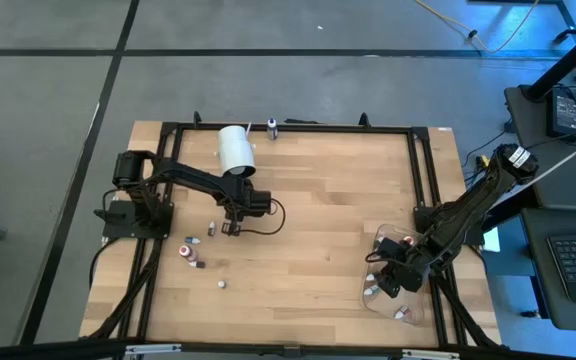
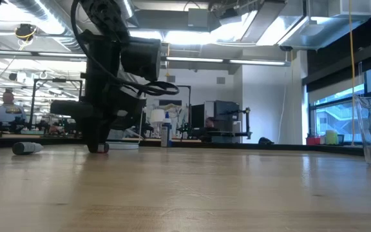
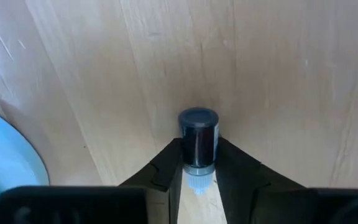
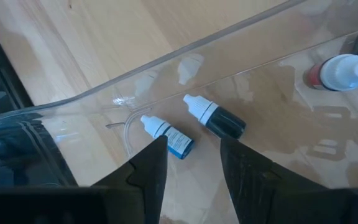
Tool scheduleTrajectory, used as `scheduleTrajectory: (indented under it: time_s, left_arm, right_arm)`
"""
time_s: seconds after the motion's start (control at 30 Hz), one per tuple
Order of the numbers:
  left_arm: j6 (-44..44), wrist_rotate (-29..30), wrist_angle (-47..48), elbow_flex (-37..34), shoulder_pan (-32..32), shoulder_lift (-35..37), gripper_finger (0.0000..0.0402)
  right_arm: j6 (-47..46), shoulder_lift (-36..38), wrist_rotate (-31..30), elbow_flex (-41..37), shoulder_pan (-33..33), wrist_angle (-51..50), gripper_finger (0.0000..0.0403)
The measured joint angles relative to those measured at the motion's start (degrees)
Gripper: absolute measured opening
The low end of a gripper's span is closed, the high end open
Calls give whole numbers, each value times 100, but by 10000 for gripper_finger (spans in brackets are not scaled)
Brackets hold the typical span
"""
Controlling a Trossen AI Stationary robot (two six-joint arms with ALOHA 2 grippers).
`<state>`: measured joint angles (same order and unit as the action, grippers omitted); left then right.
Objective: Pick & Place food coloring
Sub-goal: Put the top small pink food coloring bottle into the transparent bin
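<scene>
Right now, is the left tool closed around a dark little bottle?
Yes, the left tool has its two fingers pressed against both sides of a dark bottle on the wooden table.

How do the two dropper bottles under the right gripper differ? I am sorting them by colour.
The dark bottle looks near black; the blue bottle is lighter with a pale label. The dark bottle looks larger than the blue bottle. The blue bottle sits closer to the right gripper fingers than the dark bottle. Both lie on their sides in the clear tray, white caps pointing the same way.
</scene>
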<state>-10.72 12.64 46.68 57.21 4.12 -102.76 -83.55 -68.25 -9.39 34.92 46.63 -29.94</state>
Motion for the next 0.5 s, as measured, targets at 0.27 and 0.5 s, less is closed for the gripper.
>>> scheduleTrajectory:
  time_s: [0.27, 0.5]
  left_arm:
    - [94, -43, -189, 495, -222, -58, 84]
    - [568, -728, -1602, 746, -327, -42, 84]
  right_arm:
    - [12, 206, 84, 146, 0, 120, 152]
    - [1257, 408, -669, 649, 0, 151, 152]
